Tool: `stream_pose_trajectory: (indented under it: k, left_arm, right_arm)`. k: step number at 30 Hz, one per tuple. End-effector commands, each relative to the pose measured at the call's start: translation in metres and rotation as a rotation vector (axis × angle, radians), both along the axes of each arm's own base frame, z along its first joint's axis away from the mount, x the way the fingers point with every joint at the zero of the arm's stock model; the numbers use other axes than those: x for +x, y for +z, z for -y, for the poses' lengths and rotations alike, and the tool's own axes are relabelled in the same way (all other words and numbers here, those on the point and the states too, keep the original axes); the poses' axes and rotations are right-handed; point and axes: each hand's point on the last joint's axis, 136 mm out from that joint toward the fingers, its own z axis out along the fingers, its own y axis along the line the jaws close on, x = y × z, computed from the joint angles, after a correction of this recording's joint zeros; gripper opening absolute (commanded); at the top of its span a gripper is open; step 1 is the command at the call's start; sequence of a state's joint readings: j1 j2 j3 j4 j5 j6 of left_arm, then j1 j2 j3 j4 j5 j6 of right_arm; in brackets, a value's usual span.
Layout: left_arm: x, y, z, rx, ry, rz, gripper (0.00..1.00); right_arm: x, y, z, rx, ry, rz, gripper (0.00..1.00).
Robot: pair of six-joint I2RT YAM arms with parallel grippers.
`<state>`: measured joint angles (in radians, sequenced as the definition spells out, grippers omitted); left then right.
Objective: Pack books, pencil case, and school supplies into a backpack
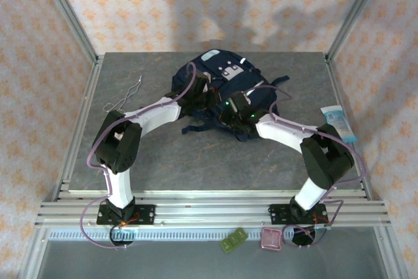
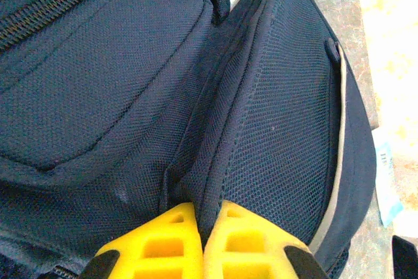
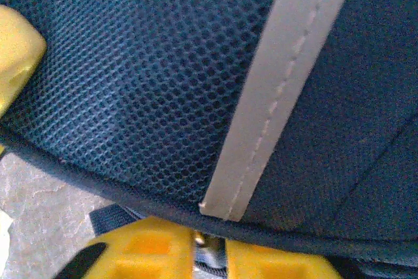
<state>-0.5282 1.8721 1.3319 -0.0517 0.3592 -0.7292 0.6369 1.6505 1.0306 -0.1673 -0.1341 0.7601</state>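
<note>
Left hand (image 2: pixel 206 212) pinches a mesh fold of the navy, grey-trimmed backpack (image 2: pixel 98 96).

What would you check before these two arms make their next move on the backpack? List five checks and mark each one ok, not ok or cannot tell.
1. Left gripper holds the backpack: ok. Its fingers are shut on a fold of mesh fabric.
2. Right gripper has a grip: cannot tell. Its fingers sit close together at the backpack's piped edge, below the grey stripe.
3. Backpack rests fully on the table: ok.
4. Packet and bent wire are out of the way: ok. Both lie apart from the backpack.
5. Books and supplies are inside: cannot tell. The interior is hidden.
</note>
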Motion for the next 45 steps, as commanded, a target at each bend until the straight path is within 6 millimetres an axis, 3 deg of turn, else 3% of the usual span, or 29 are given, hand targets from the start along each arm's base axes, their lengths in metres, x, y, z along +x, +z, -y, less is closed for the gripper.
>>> stream_pose_trajectory:
  k: [1, 10, 16, 28, 36, 39, 42, 45]
  left_arm:
    - [-0.02, 0.059, 0.033, -0.137, -0.132, 0.09, 0.0]
    - [-0.012, 0.057, 0.029, -0.13, -0.121, 0.095, 0.0]
    - [-0.003, 0.047, 0.016, -0.077, -0.08, 0.103, 0.0]
    - [0.003, 0.033, -0.001, 0.002, -0.052, 0.11, 0.0]
    - [0.006, 0.027, -0.008, 0.021, -0.04, 0.103, 0.0]
    - [0.006, 0.027, -0.006, 0.012, -0.044, 0.1, 0.0]
    - [0.005, 0.026, -0.002, -0.008, -0.055, 0.093, 0.0]
    - [0.005, 0.027, 0.0, -0.01, -0.06, 0.093, 0.0]
  right_arm:
    - [0.031, 0.026, 0.013, -0.017, -0.106, 0.131, 0.13]
    - [0.012, 0.026, 0.024, -0.043, -0.085, 0.099, 0.05]
    - [-0.001, 0.014, 0.028, -0.134, -0.017, 0.008, 0.04]
    - [-0.024, -0.012, 0.081, -0.416, -0.013, -0.101, 0.07]
    - [-0.022, 0.003, 0.131, -0.485, -0.099, -0.069, 0.06]
    - [-0.019, 0.006, 0.128, -0.476, -0.067, -0.047, 0.13]
    - [-0.014, 0.008, 0.107, -0.385, -0.002, -0.013, 0.05]
    - [-0.008, 0.01, 0.097, -0.347, 0.017, 0.008, 0.04]
